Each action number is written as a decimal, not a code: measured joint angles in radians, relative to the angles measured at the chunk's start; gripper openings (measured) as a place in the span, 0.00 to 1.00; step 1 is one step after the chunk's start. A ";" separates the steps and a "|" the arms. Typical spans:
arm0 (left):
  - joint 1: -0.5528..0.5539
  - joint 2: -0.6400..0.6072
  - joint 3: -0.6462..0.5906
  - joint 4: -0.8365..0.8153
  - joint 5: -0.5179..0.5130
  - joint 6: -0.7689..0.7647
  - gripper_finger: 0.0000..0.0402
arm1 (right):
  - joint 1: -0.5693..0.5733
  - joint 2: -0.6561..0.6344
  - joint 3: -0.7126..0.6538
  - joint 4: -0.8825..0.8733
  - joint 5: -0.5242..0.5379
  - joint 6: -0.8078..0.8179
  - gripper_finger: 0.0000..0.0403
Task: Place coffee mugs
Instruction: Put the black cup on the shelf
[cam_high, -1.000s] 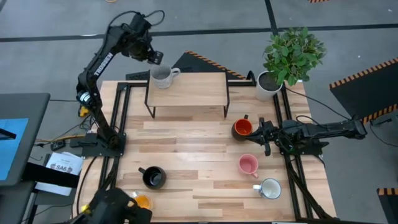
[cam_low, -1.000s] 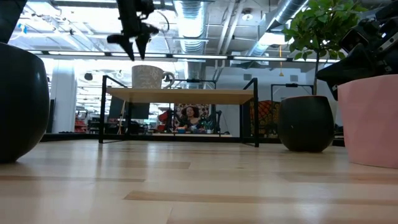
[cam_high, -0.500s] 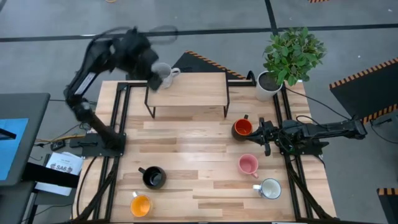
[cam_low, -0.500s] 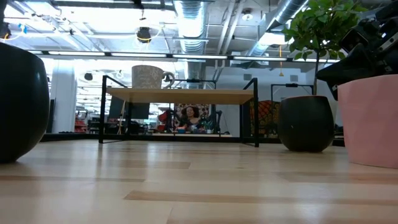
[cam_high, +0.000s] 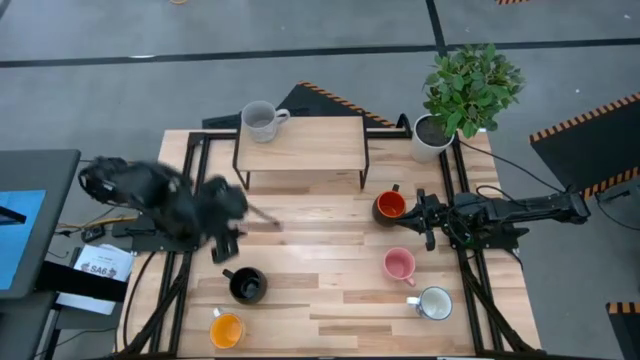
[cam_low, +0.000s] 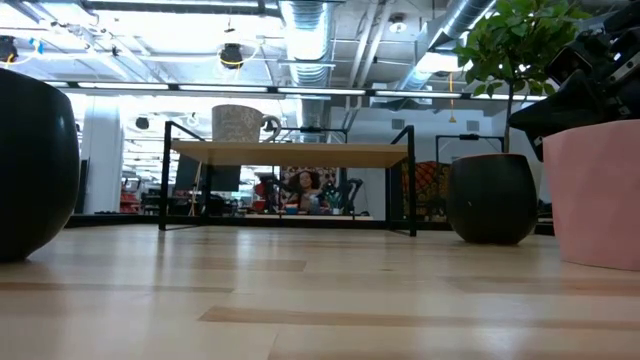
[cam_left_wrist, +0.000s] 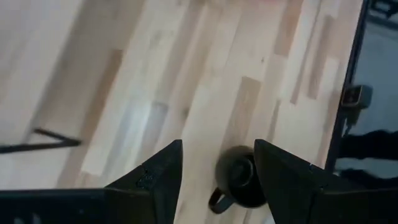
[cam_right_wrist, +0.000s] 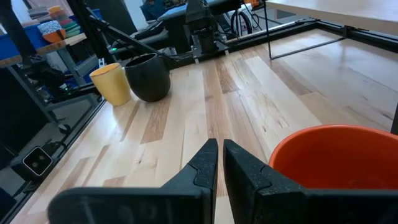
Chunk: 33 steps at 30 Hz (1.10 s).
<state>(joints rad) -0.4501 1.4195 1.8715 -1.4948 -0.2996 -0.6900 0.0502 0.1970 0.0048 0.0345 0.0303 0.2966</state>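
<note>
Left claw (cam_left_wrist: 214, 168): having swung down from the shelf's grey mug (cam_high: 260, 121), now hovering part open, empty, above black mug (cam_high: 247, 285). Right claw (cam_right_wrist: 220, 163): resting closed beside red-orange mug (cam_high: 389, 206).

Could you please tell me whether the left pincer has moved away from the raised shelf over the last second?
Yes. The left pincer has swung from beside the grey mug on the raised shelf down toward the black mug.

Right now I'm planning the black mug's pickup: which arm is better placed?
Left. The left gripper is open right above the black mug; the right gripper sits shut beside the red-orange mug.
</note>
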 joint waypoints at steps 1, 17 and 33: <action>-0.032 -0.002 -0.047 0.040 -0.003 0.000 0.45 | 0.000 0.000 0.000 0.000 0.000 0.000 0.13; -0.213 -0.053 -0.689 0.515 0.135 0.225 0.45 | 0.000 0.000 0.000 0.000 0.000 0.000 0.13; -0.165 -0.043 -0.930 0.658 0.131 0.235 0.44 | 0.000 0.000 0.000 0.000 0.000 0.000 0.13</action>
<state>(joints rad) -0.6154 1.3762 0.9418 -0.8370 -0.1688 -0.4549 0.0502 0.1970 0.0051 0.0345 0.0299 0.2970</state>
